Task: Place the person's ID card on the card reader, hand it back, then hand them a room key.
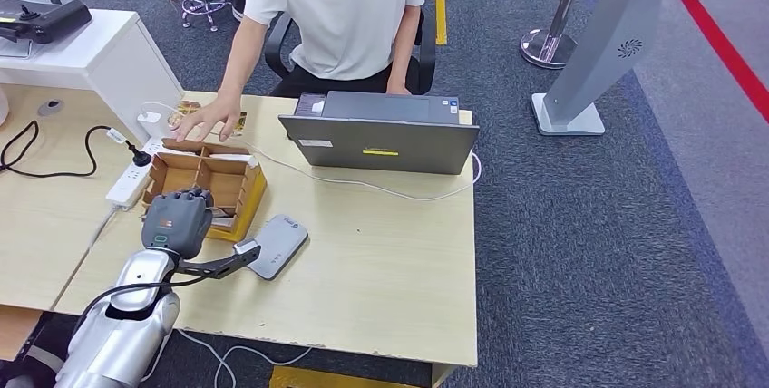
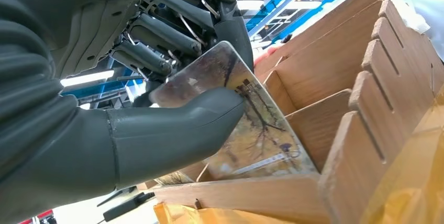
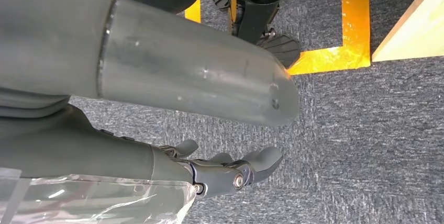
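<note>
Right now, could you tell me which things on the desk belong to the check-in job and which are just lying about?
Part of the job:
- card reader
- wooden box with compartments
- card, pinched by the left hand over the box
- person's hand, reaching over the far side of the box

Just lying about:
- laptop
- power strip
- white cable

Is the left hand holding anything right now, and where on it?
Yes: the left hand pinches a picture-printed card by its upper end, thumb on its face, over the wooden box.
</note>
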Tool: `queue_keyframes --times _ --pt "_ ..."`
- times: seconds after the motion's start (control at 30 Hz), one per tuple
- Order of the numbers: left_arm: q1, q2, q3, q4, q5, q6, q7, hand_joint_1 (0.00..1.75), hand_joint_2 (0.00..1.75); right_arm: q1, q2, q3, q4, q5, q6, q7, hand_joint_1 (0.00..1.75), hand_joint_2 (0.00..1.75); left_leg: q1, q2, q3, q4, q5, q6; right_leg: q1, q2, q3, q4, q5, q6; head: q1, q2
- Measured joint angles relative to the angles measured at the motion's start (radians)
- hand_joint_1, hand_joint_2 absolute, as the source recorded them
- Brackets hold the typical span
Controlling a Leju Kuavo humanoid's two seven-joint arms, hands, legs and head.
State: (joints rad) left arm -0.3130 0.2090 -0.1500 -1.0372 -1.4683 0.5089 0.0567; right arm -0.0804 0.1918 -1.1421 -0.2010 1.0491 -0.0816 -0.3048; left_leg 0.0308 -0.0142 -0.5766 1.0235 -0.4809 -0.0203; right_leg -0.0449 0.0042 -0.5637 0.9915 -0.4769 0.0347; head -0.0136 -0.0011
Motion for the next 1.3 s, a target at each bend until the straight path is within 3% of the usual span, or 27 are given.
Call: queue_keyframes --times 0.27,0.57,0.77,0.93,1.17,1.3 --pt "0.009 -0.002 -0.004 -0.035 0.048 0.031 -0.03 1.75 1.75 0.0 0.0 0.0 0.0 -0.005 -0.004 -0.002 0.0 0.0 0.0 0.0 0.0 0.0 0.0 0.0 0.0 0.0 0.0 0.0 0.0 0.0 0.0 0.0" --pt "0.049 -0.004 -0.103 -0.44 0.144 -0.091 -0.064 1.75 1.75 0.001 0.0 -0.005 0.0 -0.031 -0.015 -0.004 0.0 0.0 0.0 0.0 -0.001 0.0 0.0 0.0 0.0 0.0 0.0 0.0 0.0 0.0 0.0 0.0" --pt "-0.026 0.016 -0.142 -0.637 0.212 -0.162 -0.057 1.75 1.75 0.003 0.001 -0.006 0.0 -0.02 -0.017 -0.009 0.0 0.0 0.0 0.0 0.0 0.0 0.0 -0.001 0.0 0.0 0.0 0.001 0.0 0.0 0.0 0.0" --pt "-0.122 0.031 -0.142 -0.649 0.2 -0.158 -0.05 1.75 1.75 0.002 0.001 -0.006 0.0 -0.007 -0.016 -0.001 0.0 0.0 0.0 0.0 0.0 0.0 0.001 -0.002 0.0 0.0 0.0 0.001 0.001 0.0 0.0 0.0" --pt "-0.165 0.042 -0.142 -0.635 0.165 -0.098 -0.056 1.75 1.75 0.002 0.001 -0.001 0.0 0.015 -0.007 0.001 0.0 0.0 0.0 0.0 0.0 0.0 0.001 -0.002 0.0 0.0 -0.001 0.001 0.001 0.0 0.0 0.0" --pt "-0.268 0.071 -0.132 -0.457 0.162 -0.043 -0.077 1.75 1.75 -0.001 0.001 0.008 0.001 0.03 0.004 0.008 0.0 0.0 0.0 0.0 0.0 0.0 0.002 -0.002 0.0 -0.001 0.0 0.002 0.001 -0.001 0.001 0.0"
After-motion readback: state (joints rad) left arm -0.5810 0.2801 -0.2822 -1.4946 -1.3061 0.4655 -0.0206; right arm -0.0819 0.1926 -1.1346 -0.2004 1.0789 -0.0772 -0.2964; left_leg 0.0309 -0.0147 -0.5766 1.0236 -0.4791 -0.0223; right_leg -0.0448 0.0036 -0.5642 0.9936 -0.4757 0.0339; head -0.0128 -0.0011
